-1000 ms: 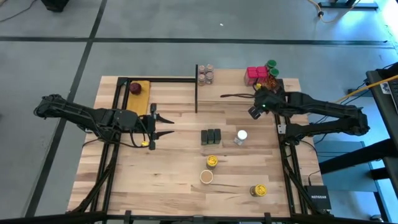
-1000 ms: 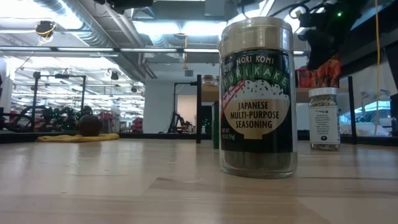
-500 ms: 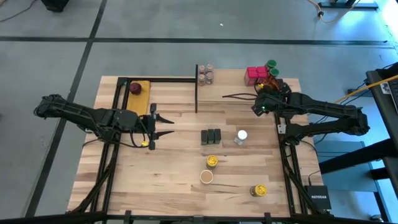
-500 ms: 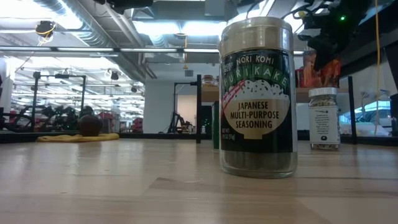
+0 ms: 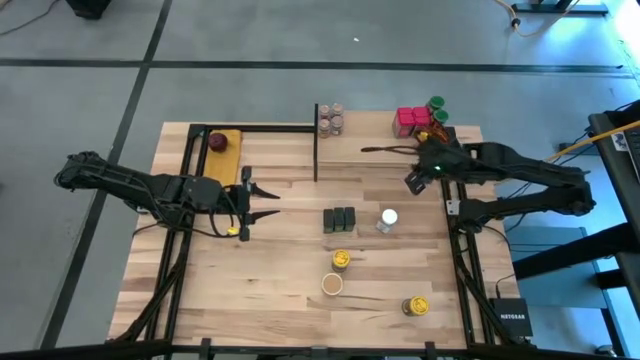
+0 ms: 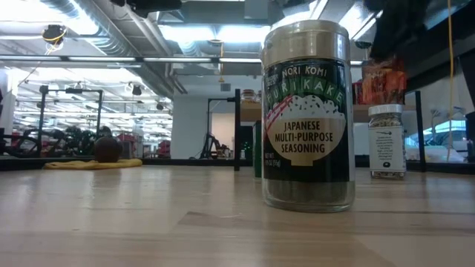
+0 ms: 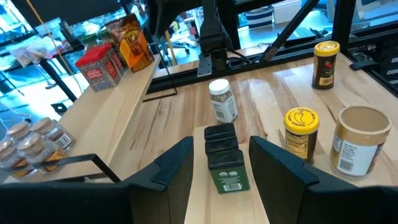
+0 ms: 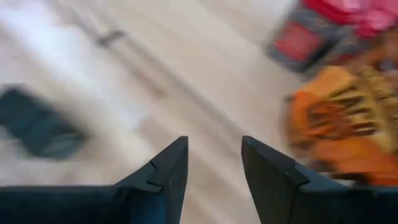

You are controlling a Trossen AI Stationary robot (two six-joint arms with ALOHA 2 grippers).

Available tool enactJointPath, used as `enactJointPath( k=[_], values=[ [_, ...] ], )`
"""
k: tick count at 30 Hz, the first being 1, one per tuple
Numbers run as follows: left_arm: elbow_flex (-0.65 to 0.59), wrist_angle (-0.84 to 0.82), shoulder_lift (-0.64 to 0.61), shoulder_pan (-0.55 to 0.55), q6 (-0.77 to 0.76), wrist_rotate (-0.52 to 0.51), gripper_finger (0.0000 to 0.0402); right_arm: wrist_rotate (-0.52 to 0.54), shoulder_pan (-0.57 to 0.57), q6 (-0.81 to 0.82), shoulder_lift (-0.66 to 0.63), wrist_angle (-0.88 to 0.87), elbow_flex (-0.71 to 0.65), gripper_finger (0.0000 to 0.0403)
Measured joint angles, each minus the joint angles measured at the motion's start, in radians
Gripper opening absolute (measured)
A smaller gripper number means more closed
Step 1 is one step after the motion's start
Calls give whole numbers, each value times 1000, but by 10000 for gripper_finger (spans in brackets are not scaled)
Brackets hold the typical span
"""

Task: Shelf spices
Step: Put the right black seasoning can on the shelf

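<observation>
The shelf (image 5: 370,135) stands at the table's far edge. On it are a cluster of small jars (image 5: 330,120), red boxes (image 5: 408,120), green-lidded jars (image 5: 437,105) and an orange packet (image 8: 336,124). On the tabletop stand three dark tins (image 5: 340,218), a white-lidded jar (image 5: 388,217), two yellow-lidded jars (image 5: 341,259) (image 5: 415,305) and a tan-lidded jar (image 5: 332,284). My right gripper (image 5: 410,178) hovers open just off the shelf's near edge, beside the packet, with nothing between its fingers. My left gripper (image 5: 265,200) waits open at the table's left, pointing at the tins (image 7: 222,155).
A dark red round thing on a yellow pad (image 5: 220,142) lies at the far left, inside a black frame (image 5: 316,140). In the low view a jar labelled as seasoning (image 6: 308,119) stands close to the camera. Bare wood lies between the tins and my left gripper.
My right gripper has risen and tipped, staying beside the orange packet; in the low view it has gone up out of sight. The packet stays standing on the shelf.
</observation>
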Motion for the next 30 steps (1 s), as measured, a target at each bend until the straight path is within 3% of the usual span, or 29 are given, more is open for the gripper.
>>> enactJointPath(
  k=[7,12,16,24,27,30],
  values=[
    [0,-12,0,-2,-30,0,150,-111,266,136,10,133,31,154],
    [0,-11,0,-3,-31,0,150,-18,482,134,88,275,0,154],
    [0,-11,0,-3,-31,0,150,79,592,116,187,339,-6,154],
    [0,-5,1,-2,-31,0,150,130,638,74,386,457,-7,154],
    [0,-3,8,-2,-32,2,150,168,617,27,446,486,-7,155],
    [0,-1,21,-1,-31,3,150,140,570,-14,480,488,-7,172]
  ],
)
